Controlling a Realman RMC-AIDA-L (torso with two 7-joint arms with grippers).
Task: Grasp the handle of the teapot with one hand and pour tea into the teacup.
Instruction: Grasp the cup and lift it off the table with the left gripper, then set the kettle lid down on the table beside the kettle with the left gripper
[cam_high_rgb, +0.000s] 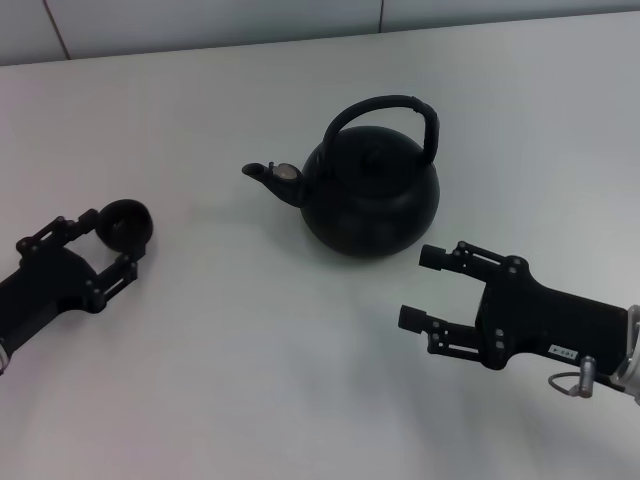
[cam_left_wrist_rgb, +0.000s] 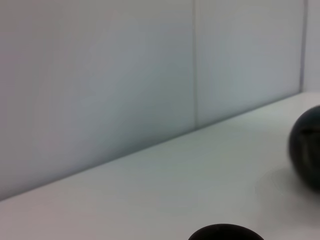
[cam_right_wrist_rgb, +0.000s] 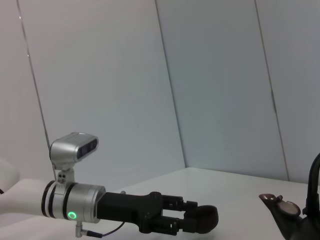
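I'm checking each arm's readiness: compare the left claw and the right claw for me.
The left claw is shut on the teacup; the right claw is open and empty. The left claw sits far from the teapot, beyond its spout; the right claw sits beside the teapot's body, below the handle. Both are black and low over the table.

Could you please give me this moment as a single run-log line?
left gripper: shut on teacup, on table | right gripper: open, beside teapot, off handle | pour: not started

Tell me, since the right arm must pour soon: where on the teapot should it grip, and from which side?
Grip the handle at its ribbed top, coming down from above: it arches upright over the teapot, and the open right gripper is nearest.
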